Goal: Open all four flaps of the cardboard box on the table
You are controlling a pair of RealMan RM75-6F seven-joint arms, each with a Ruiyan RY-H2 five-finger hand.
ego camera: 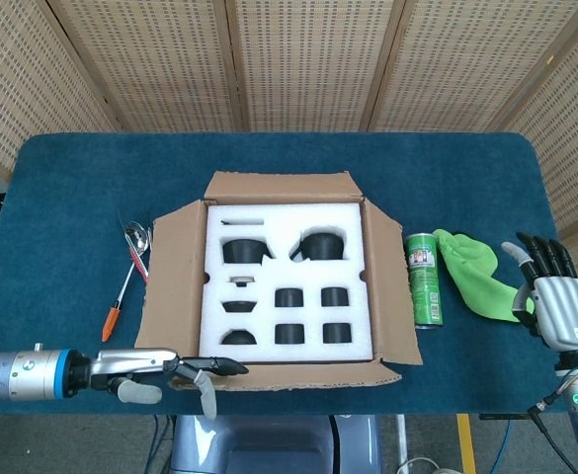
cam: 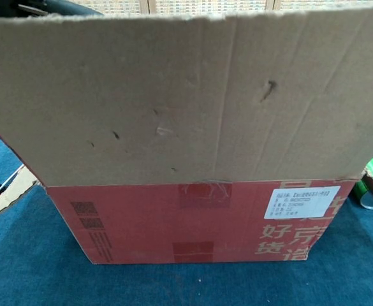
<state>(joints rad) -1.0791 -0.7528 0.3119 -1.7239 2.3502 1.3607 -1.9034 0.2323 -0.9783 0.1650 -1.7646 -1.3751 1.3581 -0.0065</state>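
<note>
Sitting mid-table [ego camera: 71, 197], the cardboard box [ego camera: 287, 272] showed white foam [ego camera: 287, 222] with dark cut-outs, all flaps folded outward. The left hand [ego camera: 165, 370] pressed flat fingers on the near flap [cam: 186, 102]; the right hand [ego camera: 555, 301] stood apart, fingers straight, empty.
</note>
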